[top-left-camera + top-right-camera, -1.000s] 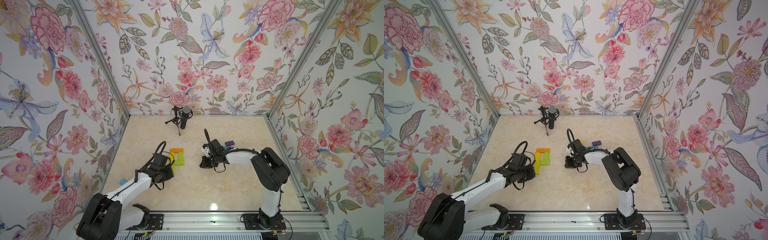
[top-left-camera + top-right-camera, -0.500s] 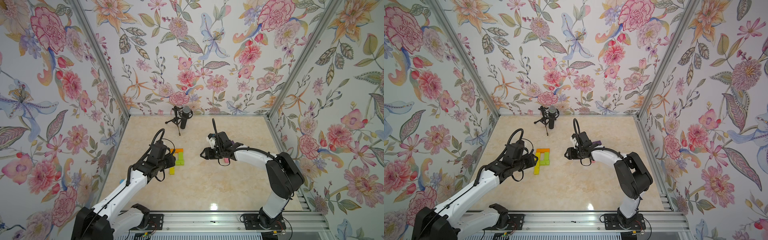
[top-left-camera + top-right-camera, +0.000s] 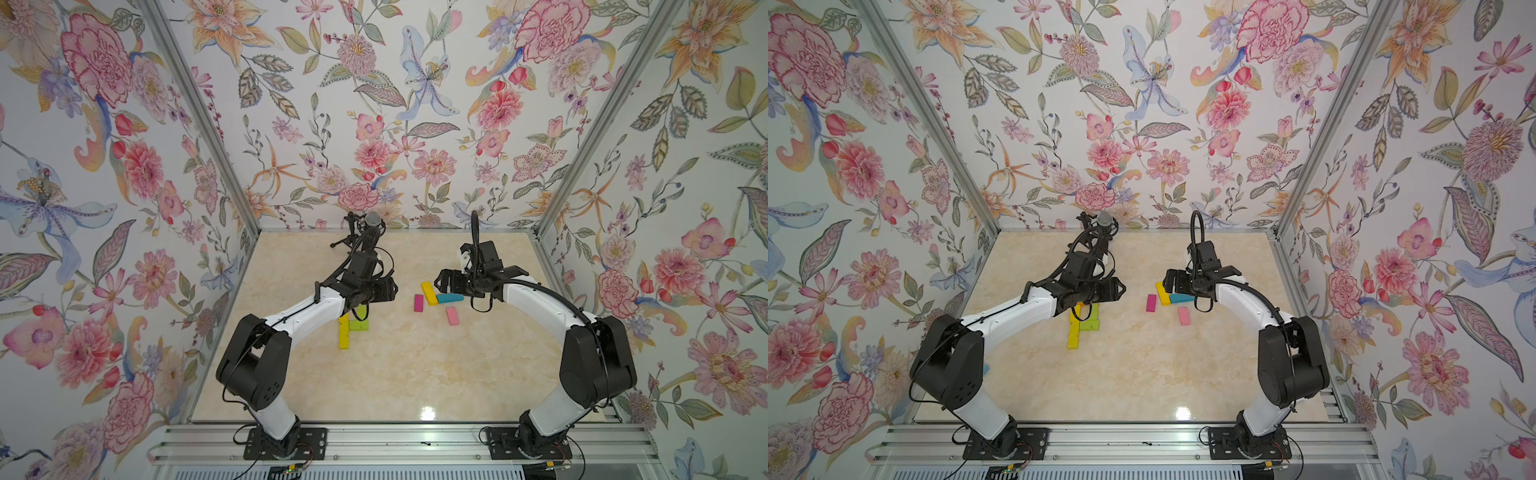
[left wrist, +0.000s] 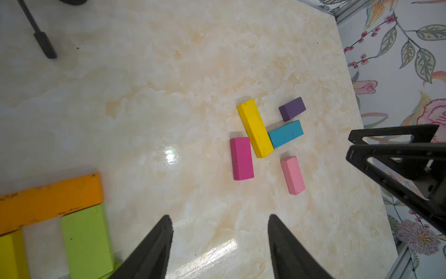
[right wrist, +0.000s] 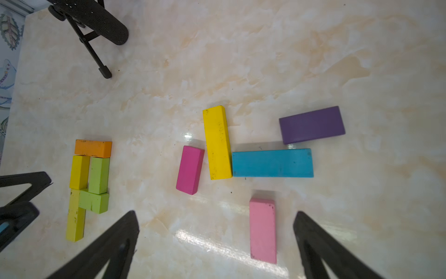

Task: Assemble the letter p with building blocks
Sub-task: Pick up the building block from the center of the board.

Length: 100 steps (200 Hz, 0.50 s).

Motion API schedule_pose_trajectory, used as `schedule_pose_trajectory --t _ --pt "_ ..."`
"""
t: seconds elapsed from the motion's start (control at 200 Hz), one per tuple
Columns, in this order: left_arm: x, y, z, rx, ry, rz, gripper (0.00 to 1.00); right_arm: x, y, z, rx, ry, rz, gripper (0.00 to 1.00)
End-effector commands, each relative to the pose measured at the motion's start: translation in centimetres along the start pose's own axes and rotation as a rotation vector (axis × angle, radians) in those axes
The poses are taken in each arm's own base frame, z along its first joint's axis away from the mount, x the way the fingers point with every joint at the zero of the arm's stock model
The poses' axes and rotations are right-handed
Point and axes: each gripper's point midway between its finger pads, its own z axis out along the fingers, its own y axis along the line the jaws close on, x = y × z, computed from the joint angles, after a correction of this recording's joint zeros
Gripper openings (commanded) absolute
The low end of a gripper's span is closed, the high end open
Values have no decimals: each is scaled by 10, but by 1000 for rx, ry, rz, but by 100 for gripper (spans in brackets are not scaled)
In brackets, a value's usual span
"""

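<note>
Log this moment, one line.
state: P shape laid | loose: magenta block, long yellow block, teal block, purple block, pink block | left jaws: open, empty | right jaws: open, empty

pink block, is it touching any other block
No, in the right wrist view the pink block lies alone, with a clear gap between it and the teal block, its nearest neighbour.

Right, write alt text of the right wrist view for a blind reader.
A letter P of orange, yellow and lime green rectangular blocks lies on a cream marbled tabletop. Loose magenta, long yellow, teal, purple and pink blocks lie nearby, beyond the open right gripper.
</note>
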Motion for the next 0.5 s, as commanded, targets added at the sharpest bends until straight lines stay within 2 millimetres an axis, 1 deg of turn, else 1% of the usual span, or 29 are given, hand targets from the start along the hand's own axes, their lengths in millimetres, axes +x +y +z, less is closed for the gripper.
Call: schedule_pose_trajectory --t 0.0,0.12,0.225,0.35,0.435,0.495 --pt "-28 -27 6 62 -37 85 66 4 -17 0 79 54 22 100" --pt "-33 -28 24 57 -8 105 69 -2 -25 6 115 60 12 100" --pt "-36 -30 39 68 7 103 71 -9 -15 13 86 73 -22 100" --pt "-39 -30 62 75 33 95 73 -20 -6 23 78 76 -84 100" --pt "-39 -31 78 91 51 80 74 -23 1 35 62 96 -143 100" --pt "-40 -33 85 107 54 65 74 -22 5 44 55 128 -184 97"
